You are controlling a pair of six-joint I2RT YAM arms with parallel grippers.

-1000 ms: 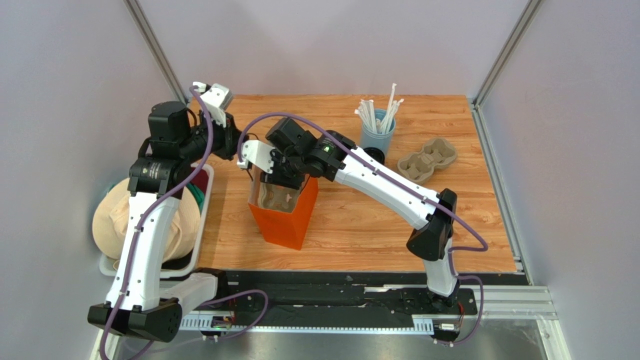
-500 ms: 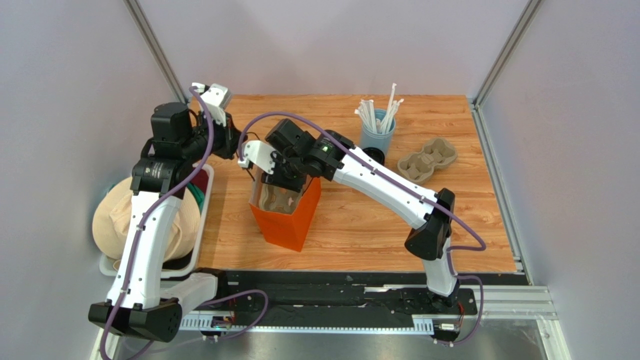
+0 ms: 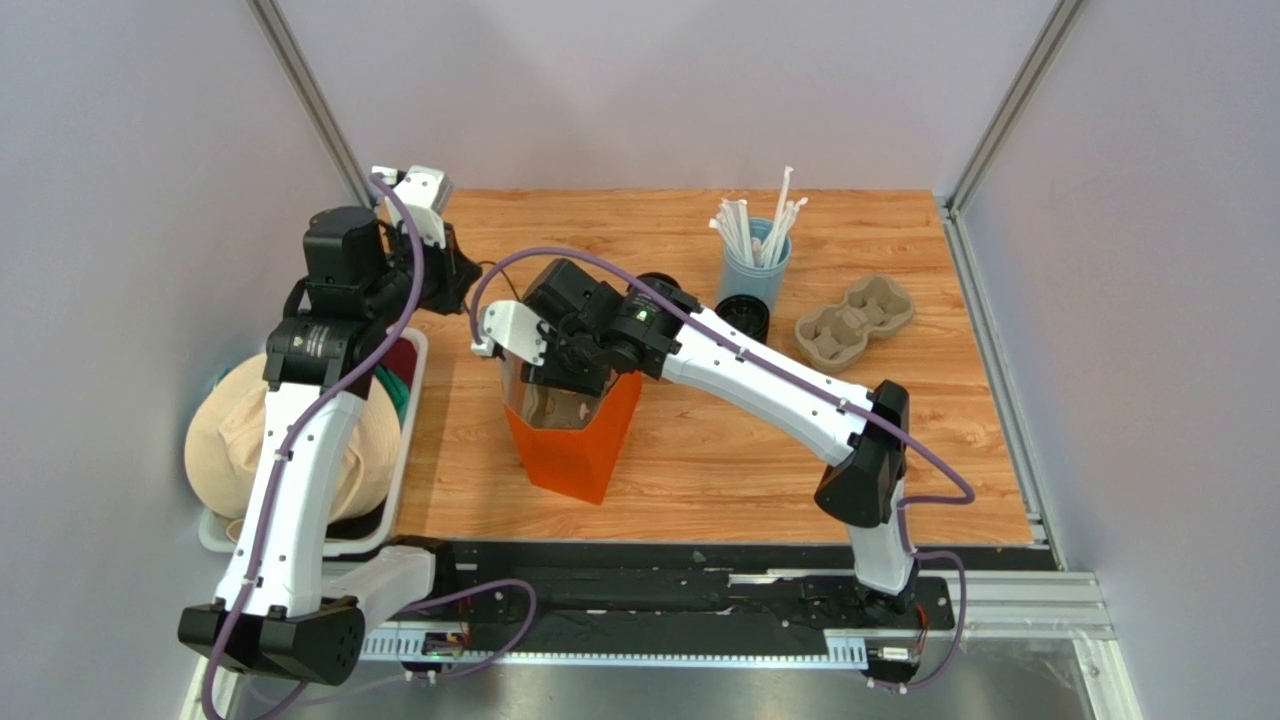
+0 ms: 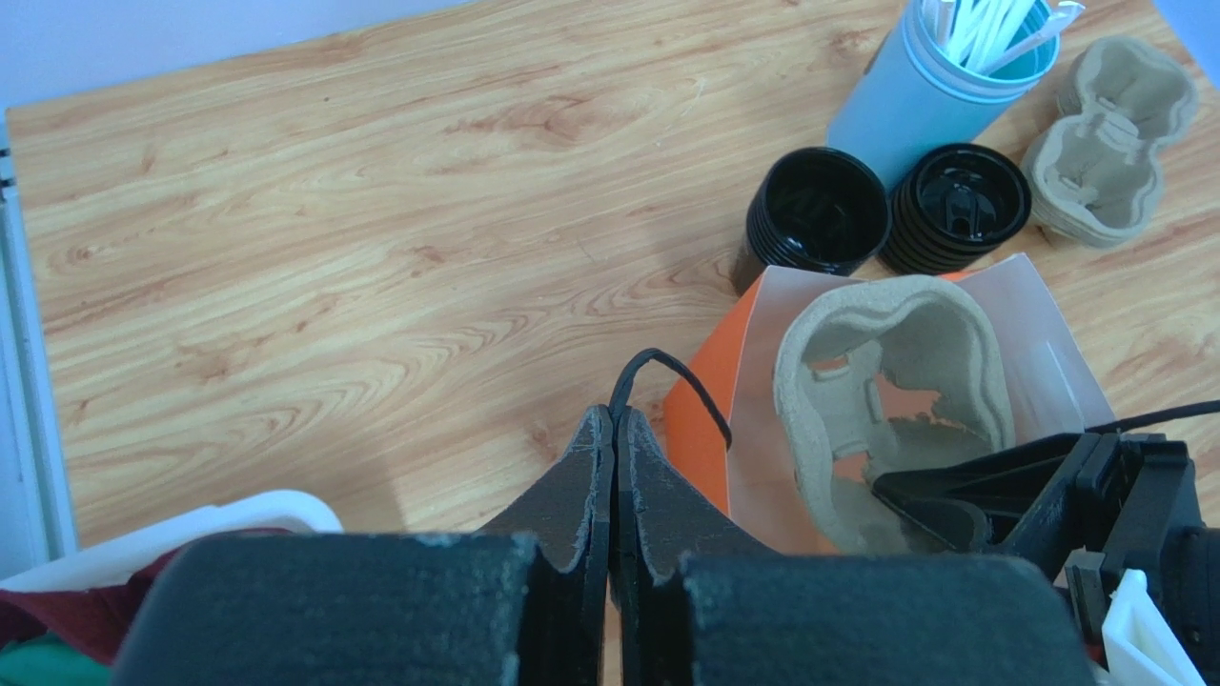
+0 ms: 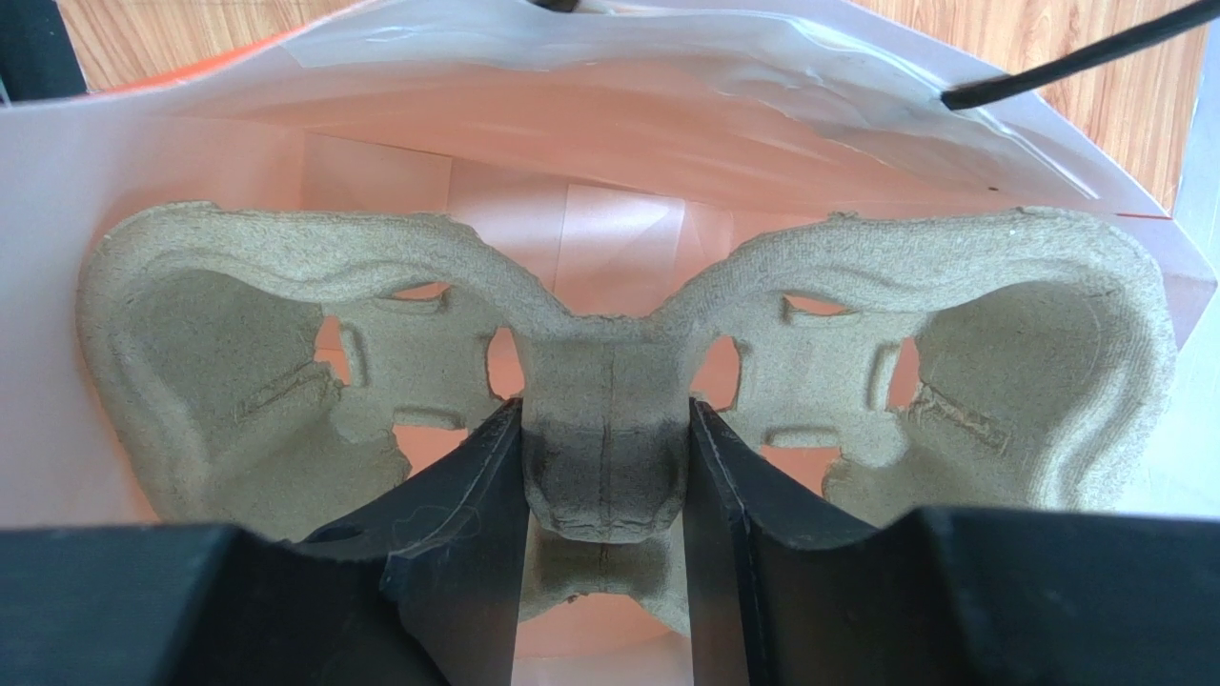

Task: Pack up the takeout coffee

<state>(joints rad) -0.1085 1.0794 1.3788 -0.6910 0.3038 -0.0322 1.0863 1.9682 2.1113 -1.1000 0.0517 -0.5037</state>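
The likely light, squashy cup [image 4: 816,215] is best held softly round its side; the tray [image 5: 229,358] is pinched by the right pincer [image 5: 602,429], the string [image 4: 673,375] by the left pincer [image 4: 613,422].

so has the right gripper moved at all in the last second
Yes. In the top view the right gripper has shifted slightly toward the near side, away from the pale blue straw cup, at the orange bag mouth.
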